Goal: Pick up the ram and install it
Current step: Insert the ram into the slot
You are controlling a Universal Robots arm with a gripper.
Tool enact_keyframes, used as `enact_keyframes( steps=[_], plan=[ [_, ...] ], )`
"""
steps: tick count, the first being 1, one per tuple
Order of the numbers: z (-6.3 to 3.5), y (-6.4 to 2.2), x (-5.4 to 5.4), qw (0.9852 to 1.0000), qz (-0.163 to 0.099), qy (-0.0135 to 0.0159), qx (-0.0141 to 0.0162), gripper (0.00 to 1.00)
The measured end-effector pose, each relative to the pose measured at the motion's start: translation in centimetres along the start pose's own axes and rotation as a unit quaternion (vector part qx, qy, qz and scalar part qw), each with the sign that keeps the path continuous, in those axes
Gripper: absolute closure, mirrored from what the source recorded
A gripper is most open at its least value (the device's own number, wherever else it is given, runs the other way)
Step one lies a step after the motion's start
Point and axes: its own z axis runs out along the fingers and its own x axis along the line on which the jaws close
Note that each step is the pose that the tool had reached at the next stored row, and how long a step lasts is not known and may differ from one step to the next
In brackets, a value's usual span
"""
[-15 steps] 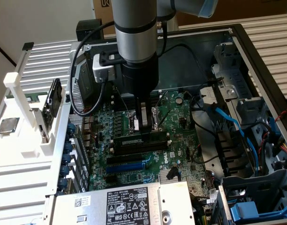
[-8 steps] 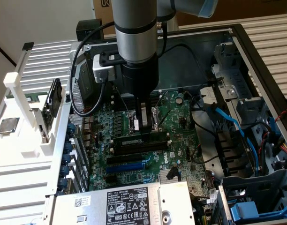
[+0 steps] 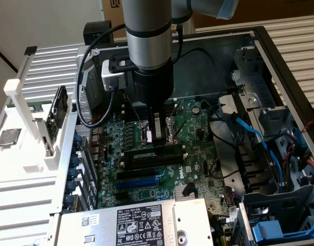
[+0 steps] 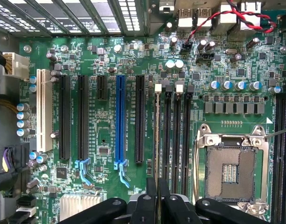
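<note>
The ram (image 3: 140,153) is a thin dark-green stick standing on edge along the first of the long black memory slots (image 3: 146,161), beside the processor socket. In the wrist view I see the ram (image 4: 156,135) edge-on as a narrow strip running the length of that slot, next to a white end clip (image 4: 158,87). My gripper (image 3: 158,144) comes straight down onto the stick's middle. Its two black fingers (image 4: 152,193) are pressed close together with the stick's top edge between them, so the gripper (image 4: 157,186) is shut on the ram.
An uncovered processor socket (image 4: 232,172) lies just beside the memory slots. A blue expansion slot (image 4: 119,121) and black ones lie on the other side. A square silver processor chip (image 3: 8,137) rests on the white rack at the exterior view's left. Blue cables (image 3: 254,136) and drive cages crowd the right.
</note>
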Motion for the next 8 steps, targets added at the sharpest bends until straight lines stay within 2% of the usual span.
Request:
enact_keyframes(
  steps=[8],
  plan=[
    [0.02, 0.0, 0.02, 1.0, 0.003, 0.0001, -0.0002, 0.87]
  ],
)
